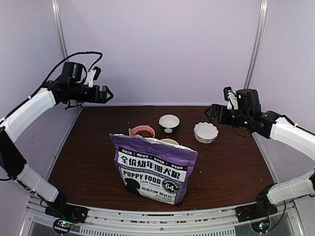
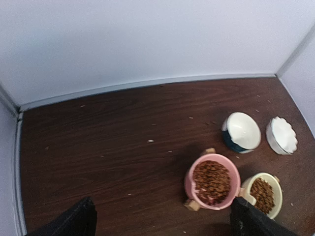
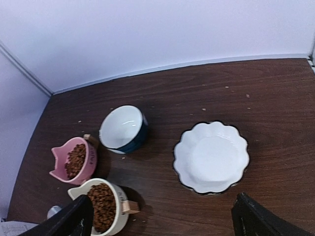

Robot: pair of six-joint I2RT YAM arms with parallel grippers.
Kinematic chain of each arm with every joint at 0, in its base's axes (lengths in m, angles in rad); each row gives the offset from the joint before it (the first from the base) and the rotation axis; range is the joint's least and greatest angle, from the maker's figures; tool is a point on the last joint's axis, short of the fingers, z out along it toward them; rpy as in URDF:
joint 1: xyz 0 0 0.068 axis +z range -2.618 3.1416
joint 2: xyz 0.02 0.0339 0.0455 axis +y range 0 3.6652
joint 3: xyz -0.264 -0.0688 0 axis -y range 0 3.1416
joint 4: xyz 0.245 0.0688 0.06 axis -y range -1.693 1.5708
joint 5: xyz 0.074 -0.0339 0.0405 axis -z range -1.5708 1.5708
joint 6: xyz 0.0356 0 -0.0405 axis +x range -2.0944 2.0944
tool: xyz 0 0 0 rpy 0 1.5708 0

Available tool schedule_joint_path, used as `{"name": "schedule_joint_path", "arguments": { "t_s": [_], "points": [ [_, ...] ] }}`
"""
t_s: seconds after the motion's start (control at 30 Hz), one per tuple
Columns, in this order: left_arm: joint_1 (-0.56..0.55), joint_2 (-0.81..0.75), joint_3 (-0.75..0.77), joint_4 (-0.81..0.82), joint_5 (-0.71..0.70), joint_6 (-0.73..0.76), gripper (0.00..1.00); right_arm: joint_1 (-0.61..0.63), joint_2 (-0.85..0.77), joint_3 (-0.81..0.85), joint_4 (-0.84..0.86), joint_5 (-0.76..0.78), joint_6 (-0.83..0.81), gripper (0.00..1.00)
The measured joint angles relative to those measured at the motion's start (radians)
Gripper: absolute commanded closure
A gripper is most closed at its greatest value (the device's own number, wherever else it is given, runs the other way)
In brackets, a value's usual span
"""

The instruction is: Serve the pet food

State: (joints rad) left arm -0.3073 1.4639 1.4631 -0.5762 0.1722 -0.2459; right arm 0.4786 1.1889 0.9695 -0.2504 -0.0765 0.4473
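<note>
Left pincer: raised high over the table; fingers spread wide, nothing between them.
Right pincer: raised likewise; fingers wide apart, gripping nothing.
Pet food: reddish-brown kibble in two bowls, below and ahead of the left pincer toward its right-side finger; below the right pincer toward its left-side finger.
Pink bowl: holds pet food, just beside the cream bowl.
Cream bowl: holds pet food.
Blue bowl: white inside, beyond the pink bowl.
Scalloped dish: white, below and ahead of the right pincer.
Bag: purple-and-white, upright, between the two pincers.
</note>
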Motion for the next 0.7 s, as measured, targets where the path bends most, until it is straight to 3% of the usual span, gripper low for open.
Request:
{"name": "schedule_joint_path", "arguments": {
  "t_s": [0.33,0.5,0.7],
  "points": [
    [0.428,-0.202,-0.572,0.33,-0.104,-0.159,0.02,-0.314,-0.111,-0.229,0.131,0.038,-0.106,0.0],
    [0.459,-0.282,-0.762,0.455,-0.29,-0.172,0.02,-0.426,-0.218,-0.407,0.299,0.093,-0.172,0.0],
    [0.457,-0.315,-0.94,0.67,-0.432,-0.13,0.02,-0.458,-0.265,-0.648,0.599,0.153,-0.238,0.0]
  ]
}}
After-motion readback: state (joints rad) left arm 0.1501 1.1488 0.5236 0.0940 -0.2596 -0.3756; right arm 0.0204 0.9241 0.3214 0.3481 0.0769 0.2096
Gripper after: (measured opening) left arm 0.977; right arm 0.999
